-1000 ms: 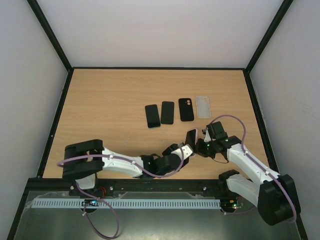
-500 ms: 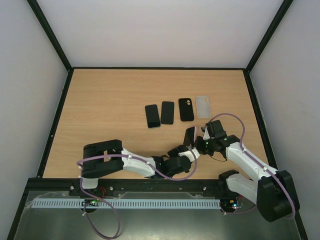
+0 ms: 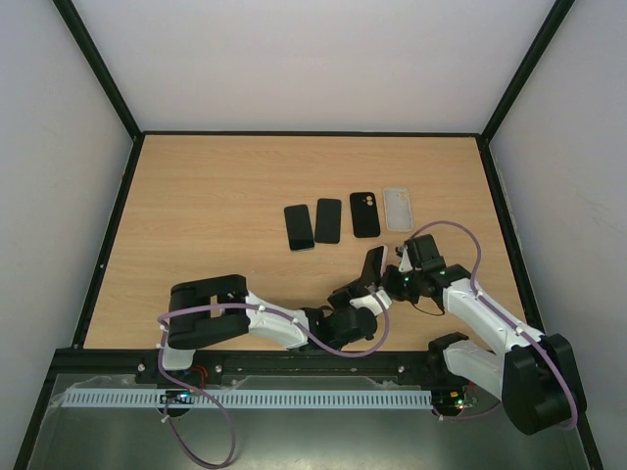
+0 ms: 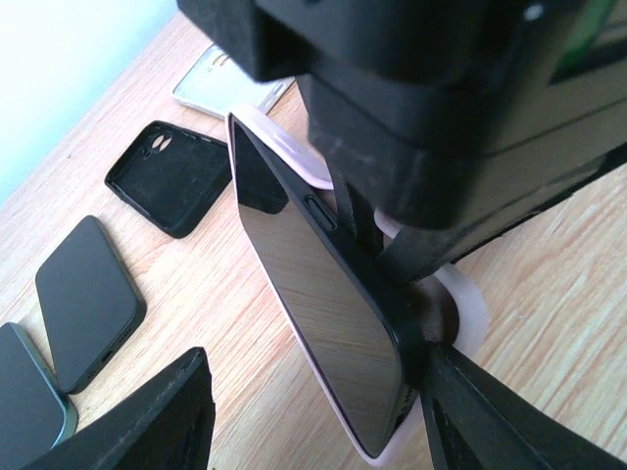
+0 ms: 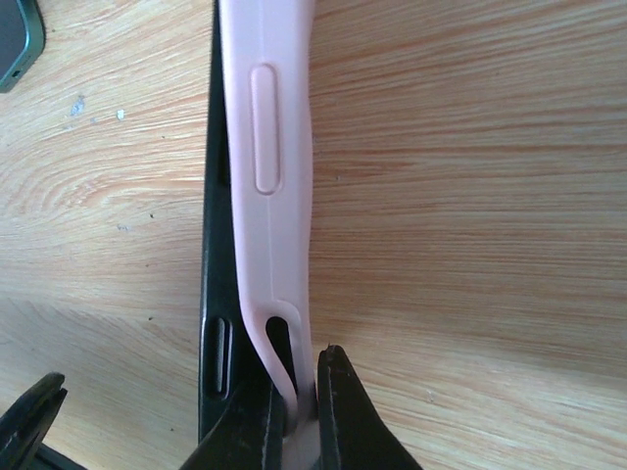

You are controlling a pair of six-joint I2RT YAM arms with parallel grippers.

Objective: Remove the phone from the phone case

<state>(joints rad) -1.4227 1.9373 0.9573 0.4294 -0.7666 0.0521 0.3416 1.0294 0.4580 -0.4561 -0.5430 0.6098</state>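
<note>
Right gripper [image 5: 302, 397] pinches only the pink case [image 5: 269, 147] lip, left gripper [image 4: 323, 401] gaping wide; the unsupported phone [image 4: 313, 294] could slip out and fall.

White-shelled, black-jointed left arm [image 3: 265, 321] and right arm [image 3: 480, 311] are trailing looping purple cables [image 3: 446, 228]; the left gripper [image 4: 318, 377] is showing matte black fingers [image 4: 167, 421].

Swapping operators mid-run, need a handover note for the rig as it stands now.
Left end effector: open, fingers either side of the phone's lower end.
Right end effector: shut on the pink case edge; phone and case held tilted upright.
Done: case corner peeled off the phone beside the pinch.
Left: pull the phone fully out.
Farther back: bare phones, black case, clear case.
</note>
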